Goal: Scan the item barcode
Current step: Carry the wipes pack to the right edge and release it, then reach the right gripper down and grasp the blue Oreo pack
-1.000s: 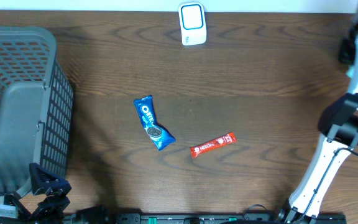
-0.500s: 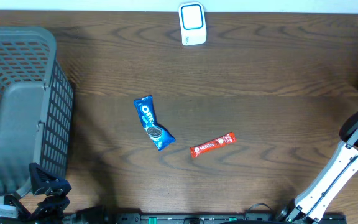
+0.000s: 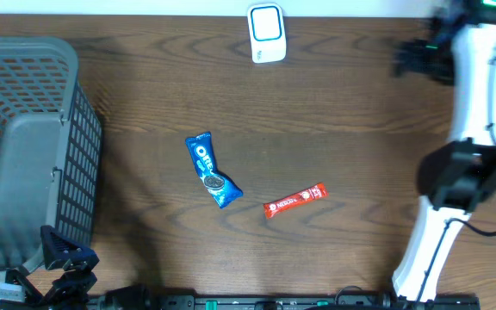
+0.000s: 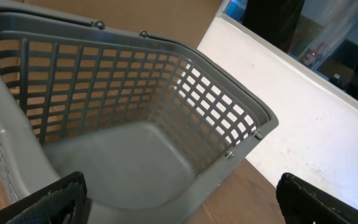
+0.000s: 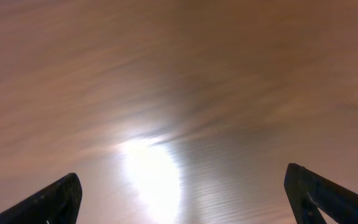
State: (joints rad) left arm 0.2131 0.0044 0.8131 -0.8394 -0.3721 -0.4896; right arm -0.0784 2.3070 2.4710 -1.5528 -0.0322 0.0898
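Our right end effector (image 5: pixel 182 194) has its two fingers spread wide apart with nothing between them. Its wrist view shows only the blurred brown surface (image 3: pixel 360 155) and a bright glare. From overhead, this end effector sits to the right of the white scanner (image 3: pixel 267 34), well apart from it and near the same far edge, with its white arm running back toward the near edge.

Our left end effector (image 4: pixel 182 200) also has its fingers wide apart and empty. It sits far to the near-left of the scanner and faces into the grey basket (image 3: pixel 24 52). The basket stands on the surface well to the left of the scanner, and what we see of its inside is bare.

The blue cookie packet (image 3: pixel 213 170) lies flat on the surface, nearer to us than the scanner and a little to its left. The red stick packet (image 3: pixel 294 200) lies nearer still and slightly to the scanner's right. It is just beside the cookie packet but not touching it. Neither end effector touches either packet.
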